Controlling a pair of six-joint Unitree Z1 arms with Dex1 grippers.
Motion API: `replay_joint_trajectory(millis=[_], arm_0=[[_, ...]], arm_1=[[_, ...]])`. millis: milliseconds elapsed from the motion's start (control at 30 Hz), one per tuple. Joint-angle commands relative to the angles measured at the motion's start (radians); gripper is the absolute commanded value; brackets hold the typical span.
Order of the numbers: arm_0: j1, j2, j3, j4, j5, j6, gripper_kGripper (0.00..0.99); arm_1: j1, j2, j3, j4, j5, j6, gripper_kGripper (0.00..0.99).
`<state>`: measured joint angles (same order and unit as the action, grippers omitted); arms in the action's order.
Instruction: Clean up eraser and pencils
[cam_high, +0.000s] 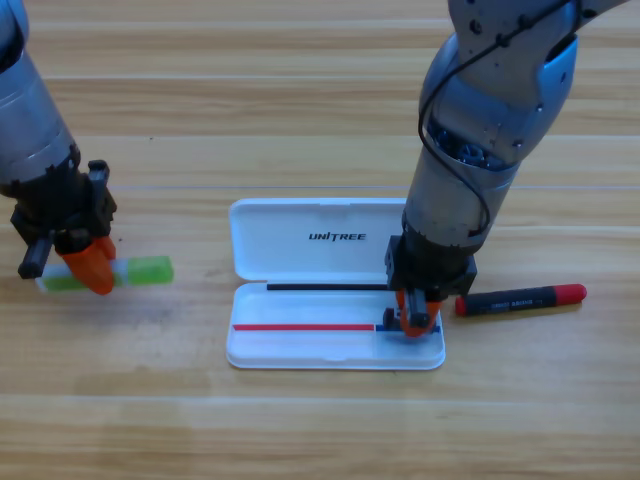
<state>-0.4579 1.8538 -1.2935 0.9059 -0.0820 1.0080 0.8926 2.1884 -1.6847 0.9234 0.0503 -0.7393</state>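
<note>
Green pencil is held up above the far left of the wooden table, well apart from the case. We see the left gripper holding it, orange jaws set over the pale middle of the stick. Bright green ends show on both sides of the jaws.

Mid-table, the white case lies open, lid flat toward the top, tray toward us.

Right gripper points down into the tray's right end. We see a small dark thing between the orange jaw tips, possibly the eraser; we cannot tell for sure, nor how wide the jaws stand.

Just right of the case, the red pencil lies on the table, nearly level, red tip pointing right, close to the case but apart from it.
</note>
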Motion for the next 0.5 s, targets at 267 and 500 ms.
replay_joint_trajectory(millis=[267,500], arm_0=[[-0.035,0.024,-0.049,0.057,-0.027,-0.031,0.0],[-0.134,0.019,-0.201,0.163,-0.028,-0.091,0.0]], arm_1=[[0.025,-0.084,0.002,0.064,-0.015,0.051,0.865],[-0.008,-0.271,0.112,0.092,-0.012,0.003,0.902]])
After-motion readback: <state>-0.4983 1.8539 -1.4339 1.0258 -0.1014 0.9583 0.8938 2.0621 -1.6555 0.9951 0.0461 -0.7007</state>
